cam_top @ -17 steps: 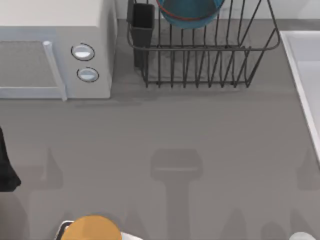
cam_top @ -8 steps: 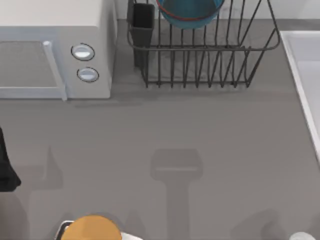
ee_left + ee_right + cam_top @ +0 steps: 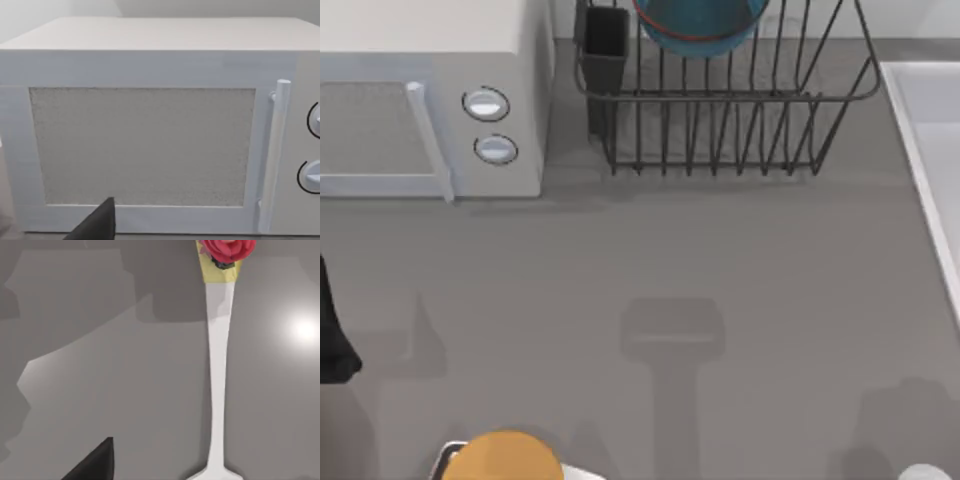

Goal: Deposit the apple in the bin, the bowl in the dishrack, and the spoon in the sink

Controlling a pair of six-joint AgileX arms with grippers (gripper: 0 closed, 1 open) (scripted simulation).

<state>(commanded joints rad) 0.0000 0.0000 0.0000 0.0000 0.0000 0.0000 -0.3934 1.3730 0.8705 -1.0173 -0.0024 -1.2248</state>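
The blue bowl (image 3: 700,20) with its reddish rim rests inside the black wire dishrack (image 3: 720,130) at the back of the table. At the right edge lies the pale sink (image 3: 920,150). In the right wrist view a white spoon (image 3: 219,365) lies flat on the grey table, its handle end carrying a yellow patch and a red rose shape. A black part of my right gripper (image 3: 95,462) sits beside the spoon, apart from it. A black part of my left gripper (image 3: 97,222) faces the microwave door. The apple and the bin are out of view.
A white microwave (image 3: 420,100) with two round knobs stands at the back left, and it faces the left wrist camera (image 3: 150,145). An orange-yellow round thing (image 3: 505,458) sits at the front edge. A black utensil cup (image 3: 605,45) stands at the rack's left corner. A dark piece of my left arm (image 3: 332,335) is at the left edge.
A broad shadow has spread over the table's front right corner in the top view. The bowl, rack and orange thing have not moved.
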